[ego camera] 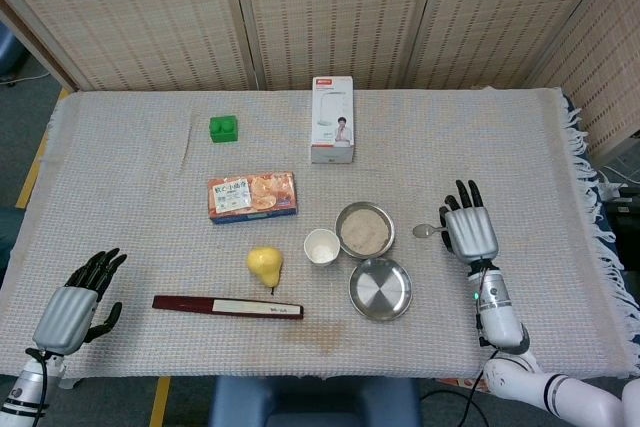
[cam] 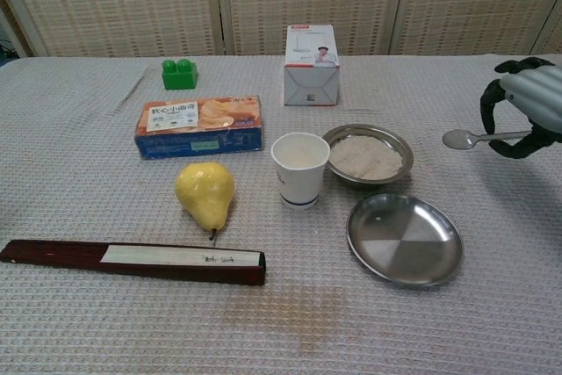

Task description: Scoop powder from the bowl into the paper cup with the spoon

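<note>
A metal bowl (ego camera: 364, 230) (cam: 367, 155) of pale powder sits mid-table, with a white paper cup (ego camera: 321, 246) (cam: 299, 169) just to its left. My right hand (ego camera: 469, 229) (cam: 525, 103) holds a metal spoon (ego camera: 431, 230) (cam: 479, 138) by its handle, lifted off the cloth. The spoon's bowl points left toward the powder bowl and looks empty. My left hand (ego camera: 78, 302) rests at the near left corner, fingers apart, holding nothing; only the head view shows it.
An empty metal plate (ego camera: 380, 289) (cam: 405, 239) lies in front of the powder bowl. A pear (ego camera: 265, 266), a dark closed fan (ego camera: 227, 307), a cracker box (ego camera: 252, 196), a green block (ego camera: 223, 128) and a white carton (ego camera: 332, 119) stand around.
</note>
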Robot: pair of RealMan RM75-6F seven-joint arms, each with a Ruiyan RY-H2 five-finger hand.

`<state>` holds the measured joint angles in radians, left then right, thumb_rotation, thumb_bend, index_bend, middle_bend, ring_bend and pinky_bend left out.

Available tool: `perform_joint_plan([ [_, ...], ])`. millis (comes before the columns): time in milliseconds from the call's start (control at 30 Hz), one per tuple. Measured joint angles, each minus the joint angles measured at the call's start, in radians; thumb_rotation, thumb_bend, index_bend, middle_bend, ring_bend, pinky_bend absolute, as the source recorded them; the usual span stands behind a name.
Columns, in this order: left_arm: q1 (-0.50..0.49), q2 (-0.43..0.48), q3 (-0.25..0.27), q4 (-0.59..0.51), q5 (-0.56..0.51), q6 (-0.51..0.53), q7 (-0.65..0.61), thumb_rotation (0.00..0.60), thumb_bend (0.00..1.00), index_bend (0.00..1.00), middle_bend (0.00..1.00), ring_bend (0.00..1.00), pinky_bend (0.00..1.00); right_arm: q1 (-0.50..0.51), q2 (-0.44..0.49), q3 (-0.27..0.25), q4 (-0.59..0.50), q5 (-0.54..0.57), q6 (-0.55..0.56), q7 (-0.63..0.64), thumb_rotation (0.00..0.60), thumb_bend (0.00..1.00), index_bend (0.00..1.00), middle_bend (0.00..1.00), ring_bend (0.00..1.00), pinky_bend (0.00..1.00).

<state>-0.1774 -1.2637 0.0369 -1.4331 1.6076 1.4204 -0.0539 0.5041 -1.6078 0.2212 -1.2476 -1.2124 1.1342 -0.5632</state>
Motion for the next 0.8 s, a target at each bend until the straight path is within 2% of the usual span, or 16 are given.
perform_joint_plan([
  [267, 0.0, 0.004, 0.004, -0.004, 0.006, 0.001, -0.007, 0.6, 0.47, 0.0, 0.0, 0.0, 0.18, 0.101, -0.007, 0.026, -0.036, 0.011, -0.011, -0.224, 0.6, 0.34, 0.74, 0.3, 0.0, 0.0],
  [600, 0.0, 0.009, 0.007, -0.009, 0.012, 0.002, -0.017, 0.6, 0.47, 0.0, 0.0, 0.0, 0.18, 0.242, -0.086, 0.013, 0.089, -0.017, -0.046, -0.474, 0.6, 0.34, 0.74, 0.3, 0.0, 0.0],
  [800, 0.0, 0.011, 0.007, -0.007, 0.012, 0.003, -0.021, 0.6, 0.47, 0.0, 0.0, 0.0, 0.18, 0.295, -0.133, -0.012, 0.156, -0.013, -0.082, -0.558, 0.6, 0.34, 0.74, 0.3, 0.0, 0.0],
])
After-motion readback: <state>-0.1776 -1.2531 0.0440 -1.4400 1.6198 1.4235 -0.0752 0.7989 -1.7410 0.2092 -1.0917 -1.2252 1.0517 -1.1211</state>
